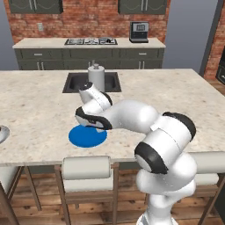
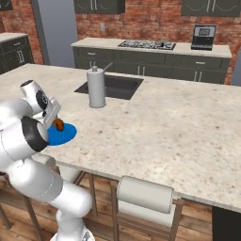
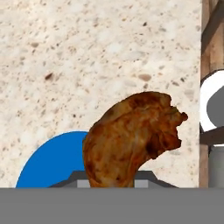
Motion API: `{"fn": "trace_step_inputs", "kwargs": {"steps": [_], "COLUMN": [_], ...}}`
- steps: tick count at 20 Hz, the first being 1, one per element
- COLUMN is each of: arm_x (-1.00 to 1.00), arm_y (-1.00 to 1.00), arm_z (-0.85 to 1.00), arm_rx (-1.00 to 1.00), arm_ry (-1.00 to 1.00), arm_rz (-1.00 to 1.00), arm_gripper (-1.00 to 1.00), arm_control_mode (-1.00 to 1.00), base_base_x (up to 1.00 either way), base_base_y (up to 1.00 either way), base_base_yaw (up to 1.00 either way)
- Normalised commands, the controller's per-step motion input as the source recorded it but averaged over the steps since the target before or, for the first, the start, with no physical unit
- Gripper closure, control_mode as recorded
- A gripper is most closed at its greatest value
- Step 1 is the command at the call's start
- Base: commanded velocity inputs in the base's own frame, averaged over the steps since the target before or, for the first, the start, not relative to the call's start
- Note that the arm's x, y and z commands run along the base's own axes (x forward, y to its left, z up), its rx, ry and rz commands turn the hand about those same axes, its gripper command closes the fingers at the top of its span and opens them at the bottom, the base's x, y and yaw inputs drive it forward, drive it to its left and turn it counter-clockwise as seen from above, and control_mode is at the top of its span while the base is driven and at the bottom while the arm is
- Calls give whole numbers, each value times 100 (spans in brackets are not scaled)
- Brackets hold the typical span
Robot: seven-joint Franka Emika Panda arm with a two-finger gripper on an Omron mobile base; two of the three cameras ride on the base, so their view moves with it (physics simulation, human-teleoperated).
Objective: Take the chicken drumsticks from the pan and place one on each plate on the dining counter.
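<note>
Golden-brown roasted drumstick (image 3: 131,140) over bright blue round plate (image 1: 83,137)
You see the two-finger gripper (image 2: 55,123) clamped on it — above the beige speckled stone counter (image 2: 188,127).

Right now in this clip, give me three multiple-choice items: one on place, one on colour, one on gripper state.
1. Where is the drumstick? A in the sink; B above the plate; C on the hob.
2. What colour is that plate? A red; B white; C blue.
3. What is the gripper doing? A shut on the drumstick; B open, empty; C pressing the paper-towel roll.
Answers: B, the hand view shows it over the plate's edge; C, bright blue in all views; A, the drumstick rises from between the fingers.
</note>
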Motion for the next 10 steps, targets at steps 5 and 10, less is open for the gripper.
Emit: {"fn": "trace_step_inputs", "kwargs": {"steps": [5, 10], "arm_x": [1, 16], "arm_y": [1, 10], "arm_z": [-65, -43], "arm_rx": [1, 2], "arm_ry": [-3, 0], "arm_rz": [25, 19], "arm_gripper": [100, 100], "arm_control_mode": [-100, -100], "base_base_x": [0, 0], "base_base_y": [0, 0], "base_base_yaw": [0, 0]}}
